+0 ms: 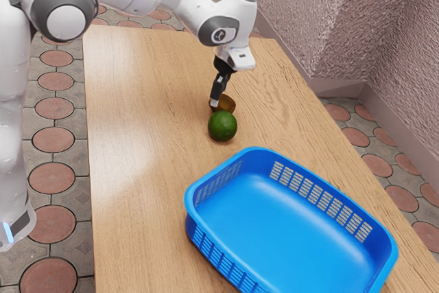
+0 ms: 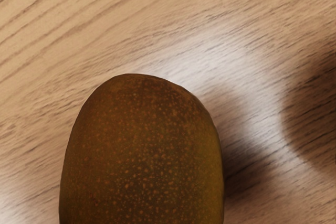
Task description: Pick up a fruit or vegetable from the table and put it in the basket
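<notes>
- The brown oval fruit (image 1: 227,106) is right at the tip of my gripper (image 1: 215,103), a touch toward the exterior view's right; in the wrist view it looms large, just under my hand or between my fingertips.
- Its long axis runs across the wood grain at a slant, so I judge that a grasp across its narrower width would suit it.
- From the side I can't fairly tell whether I am open or closed, or whether I have the fruit gripped.
- The green round fruit (image 1: 222,126) sits just beside the brown one, on the basket side; I should lift straight up before travelling, or I might roll it.
- The blue basket (image 1: 288,217) stands on the table (image 1: 137,101), past the green fruit from me and toward the exterior view's right. Both fruits are outside it.
</notes>
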`<state>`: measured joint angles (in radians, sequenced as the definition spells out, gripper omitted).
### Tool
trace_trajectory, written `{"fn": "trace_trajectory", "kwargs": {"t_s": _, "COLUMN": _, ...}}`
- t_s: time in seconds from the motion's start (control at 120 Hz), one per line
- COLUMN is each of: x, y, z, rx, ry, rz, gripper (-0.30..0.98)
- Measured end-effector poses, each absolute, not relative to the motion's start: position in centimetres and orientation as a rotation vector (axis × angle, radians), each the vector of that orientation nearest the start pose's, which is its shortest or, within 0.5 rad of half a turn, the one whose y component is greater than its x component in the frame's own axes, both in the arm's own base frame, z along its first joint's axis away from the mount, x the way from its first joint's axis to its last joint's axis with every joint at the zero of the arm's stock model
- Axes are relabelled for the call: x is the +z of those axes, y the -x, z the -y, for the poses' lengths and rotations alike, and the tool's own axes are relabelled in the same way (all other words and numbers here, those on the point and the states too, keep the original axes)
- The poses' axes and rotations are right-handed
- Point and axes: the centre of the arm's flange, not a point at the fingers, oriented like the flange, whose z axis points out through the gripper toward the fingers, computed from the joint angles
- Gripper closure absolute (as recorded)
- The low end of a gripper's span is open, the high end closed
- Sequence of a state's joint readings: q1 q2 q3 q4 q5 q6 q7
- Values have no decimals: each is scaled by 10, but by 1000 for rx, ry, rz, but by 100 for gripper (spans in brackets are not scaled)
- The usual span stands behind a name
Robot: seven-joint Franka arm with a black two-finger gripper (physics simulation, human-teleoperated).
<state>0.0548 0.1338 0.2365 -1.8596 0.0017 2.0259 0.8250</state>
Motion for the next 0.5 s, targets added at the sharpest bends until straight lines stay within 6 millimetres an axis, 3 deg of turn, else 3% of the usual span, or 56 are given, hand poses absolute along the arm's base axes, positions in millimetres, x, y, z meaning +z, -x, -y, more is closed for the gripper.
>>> {"fn": "trace_trajectory", "kwargs": {"t_s": 0.5, "x": 427, "y": -584, "z": -162, "rx": 13, "ry": 2988, "rz": -823, "gripper": 6}}
